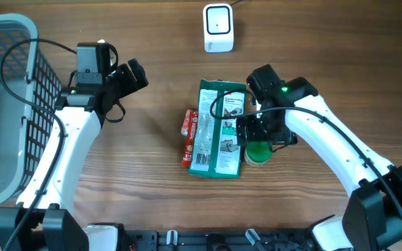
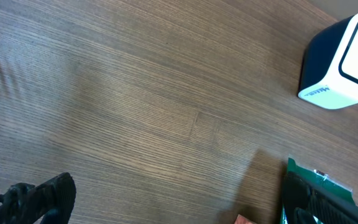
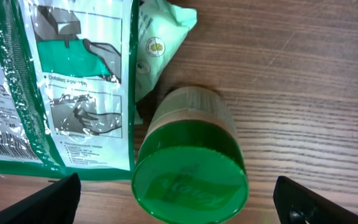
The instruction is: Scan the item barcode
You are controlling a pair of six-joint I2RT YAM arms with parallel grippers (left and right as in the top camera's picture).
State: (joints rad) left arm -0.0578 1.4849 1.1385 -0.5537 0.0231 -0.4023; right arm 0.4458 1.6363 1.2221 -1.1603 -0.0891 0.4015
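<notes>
A jar with a green lid [image 3: 191,177] stands upright on the wooden table, just right of a flat green packet [image 1: 218,129]. My right gripper [image 3: 185,208] is open and hangs over the jar, its fingertips [image 3: 55,199] wide apart on either side of the lid, touching nothing. In the overhead view the right gripper [image 1: 262,141] sits above the jar [image 1: 257,153]. The white scanner [image 1: 218,28] stands at the far middle of the table. My left gripper [image 1: 132,73] is open and empty, well left of the packet. The scanner [image 2: 344,62] shows at the top right of the left wrist view.
A red packet [image 1: 188,132] lies partly under the green packet's left edge. A grey mesh basket [image 1: 12,24] fills the left side of the table. The green packet's corner [image 2: 334,182] shows beside my left gripper's right finger.
</notes>
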